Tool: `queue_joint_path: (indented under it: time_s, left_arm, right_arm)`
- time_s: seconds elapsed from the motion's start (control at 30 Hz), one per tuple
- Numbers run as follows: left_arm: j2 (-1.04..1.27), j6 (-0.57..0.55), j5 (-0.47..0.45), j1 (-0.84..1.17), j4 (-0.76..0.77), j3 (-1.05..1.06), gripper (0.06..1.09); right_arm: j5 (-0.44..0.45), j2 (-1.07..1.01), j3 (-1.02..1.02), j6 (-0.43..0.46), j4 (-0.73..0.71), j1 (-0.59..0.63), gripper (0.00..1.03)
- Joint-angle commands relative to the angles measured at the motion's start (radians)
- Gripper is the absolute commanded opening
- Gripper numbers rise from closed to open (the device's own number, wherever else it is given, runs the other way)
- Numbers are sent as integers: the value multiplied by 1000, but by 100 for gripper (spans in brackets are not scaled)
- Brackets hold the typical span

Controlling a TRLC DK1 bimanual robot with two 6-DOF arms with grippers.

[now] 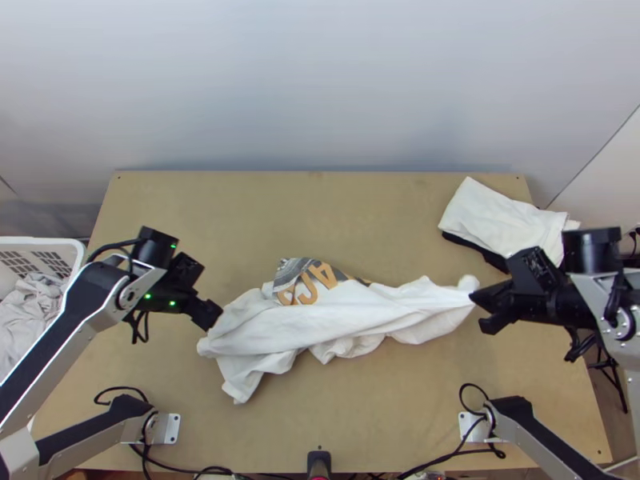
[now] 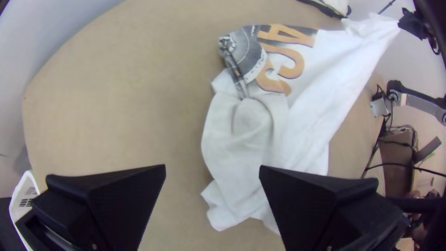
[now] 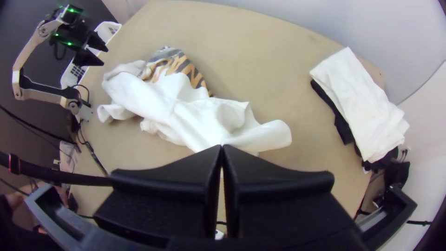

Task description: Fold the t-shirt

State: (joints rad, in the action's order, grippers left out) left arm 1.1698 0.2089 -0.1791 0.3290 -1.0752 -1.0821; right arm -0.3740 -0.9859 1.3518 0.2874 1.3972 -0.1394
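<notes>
Looks like a robotics lab: paired mechanical arms [image 1: 60, 334], trailing cables [image 2: 404, 164], plain wooden table [image 1: 240, 216]

Left arm [image 1: 68, 336] slants up from lower left in top view, wrist [image 1: 156, 280] showing green lights; left gripper [image 1: 212, 314] angled inward, jaws spread wide apart, as left wrist view shows. Right arm [image 1: 632, 352] stands at right edge; right gripper [image 1: 480, 298] points toward middle, jaws closed, tips together in right wrist view.
</notes>
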Motion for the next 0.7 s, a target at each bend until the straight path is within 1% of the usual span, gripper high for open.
queue_joint_path:
  time_s: [0.0, 0.03, 0.13, 0.23, 0.3, 0.33, 0.5, 0.6, 0.67]
  left_arm:
    - [16, -20, -3, 134, -54, -18, 103]
    - [13, -26, -3, 163, -69, -18, 103]
    - [-1, -40, -2, 268, -120, -16, 103]
    - [-18, -36, 4, 340, -184, -6, 103]
    - [-29, -19, 7, 360, -227, 1, 101]
    - [-38, -16, 7, 366, -239, 2, 99]
    - [-90, -9, 17, 374, -284, 21, 99]
    - [-125, 7, 78, 375, -287, 76, 99]
    - [-144, 11, 93, 364, -273, 110, 99]
  right_arm:
    - [26, 53, -106, 95, -24, 195, 3]
    - [26, 58, -114, 108, -24, 218, 3]
    - [27, 72, -134, 137, -24, 236, 3]
    - [26, 79, -148, 139, -24, 236, 3]
    - [26, 79, -157, 139, -27, 236, 3]
    - [26, 81, -163, 137, -33, 236, 3]
    - [24, 84, -177, 131, -49, 231, 3]
    - [24, 84, -172, 127, -63, 230, 3]
    - [24, 84, -171, 122, -67, 225, 3]
